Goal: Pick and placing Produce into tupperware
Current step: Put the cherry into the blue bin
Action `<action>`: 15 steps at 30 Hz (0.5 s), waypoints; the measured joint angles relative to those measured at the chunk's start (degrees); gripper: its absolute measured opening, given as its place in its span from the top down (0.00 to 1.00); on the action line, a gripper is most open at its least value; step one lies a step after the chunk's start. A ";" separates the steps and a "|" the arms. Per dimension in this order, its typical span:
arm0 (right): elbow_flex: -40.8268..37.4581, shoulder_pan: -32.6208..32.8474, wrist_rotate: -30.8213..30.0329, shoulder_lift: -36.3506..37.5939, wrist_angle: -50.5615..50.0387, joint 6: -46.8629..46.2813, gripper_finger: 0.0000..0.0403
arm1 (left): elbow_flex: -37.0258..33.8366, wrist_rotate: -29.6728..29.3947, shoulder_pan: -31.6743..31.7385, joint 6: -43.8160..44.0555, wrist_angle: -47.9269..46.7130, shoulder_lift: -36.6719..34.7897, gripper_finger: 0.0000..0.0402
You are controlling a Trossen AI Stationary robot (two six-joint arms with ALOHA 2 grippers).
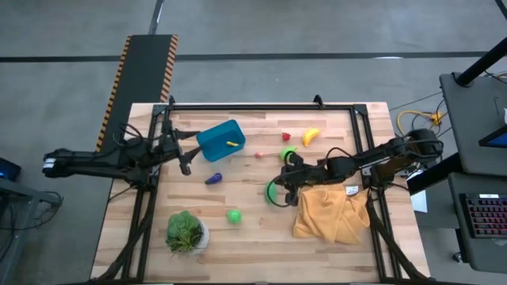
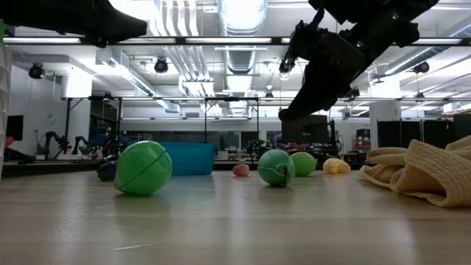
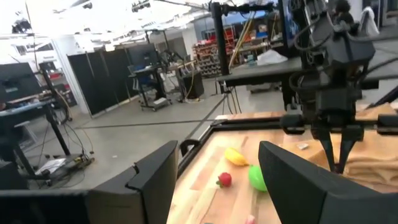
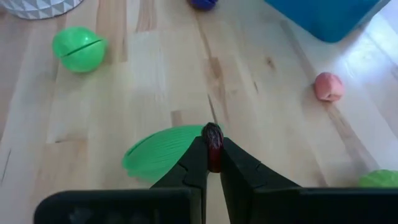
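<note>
The teal tupperware [image 1: 222, 140] stands on the table's far left part with a small yellow piece [image 1: 231, 143] inside. My left gripper [image 1: 186, 163] is open just beside the tub's near-left side. My right gripper [image 1: 280, 180] is shut on a small dark-red piece [image 4: 213, 138]. It is raised [image 2: 288, 114] above a green piece [image 4: 158, 154] that lies on the wood. A purple eggplant [image 1: 213, 179], a green ball [image 1: 234, 215], a pink piece [image 1: 259, 154], a red strawberry [image 1: 286, 136], a banana [image 1: 310, 136] and another green piece [image 1: 288, 150] all lie on the table. My right gripper pinches the small dark-red piece [image 4: 213, 149] between its two fingertips [image 4: 196, 160], with the top of the piece showing past them. The fingers slant downward from the table's right side. In the low view the gripper's tip is well above the table.
A mustard-yellow cloth [image 1: 331, 212] lies bunched under the right arm near the table's right edge. A leafy plant in a white pot [image 1: 186, 232] stands at the near left. A black frame rail [image 1: 261, 106] runs along the far edge. Bare wood lies between the eggplant and the right gripper.
</note>
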State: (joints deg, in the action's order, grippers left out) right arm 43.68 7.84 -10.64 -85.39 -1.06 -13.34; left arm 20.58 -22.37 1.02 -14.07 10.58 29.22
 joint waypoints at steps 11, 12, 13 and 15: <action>0.02 -1.16 -3.06 0.23 3.07 3.25 0.95 | 0.29 0.00 0.00 -0.39 2.78 3.47 0.48; 0.02 -1.35 -3.38 0.23 3.74 3.97 0.95 | 0.33 -0.02 0.02 -0.39 2.89 3.69 0.48; 0.02 -1.55 -3.66 0.23 4.61 4.63 0.95 | 0.35 -0.02 0.02 -0.39 2.88 3.85 0.48; 0.02 -2.01 -4.31 0.23 6.41 5.50 0.95 | 0.35 0.00 0.00 -0.39 2.70 4.13 0.48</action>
State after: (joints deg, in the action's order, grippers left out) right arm 43.70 5.84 -14.95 -85.17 5.35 -7.83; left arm 20.93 -22.37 1.02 -14.46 13.28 33.35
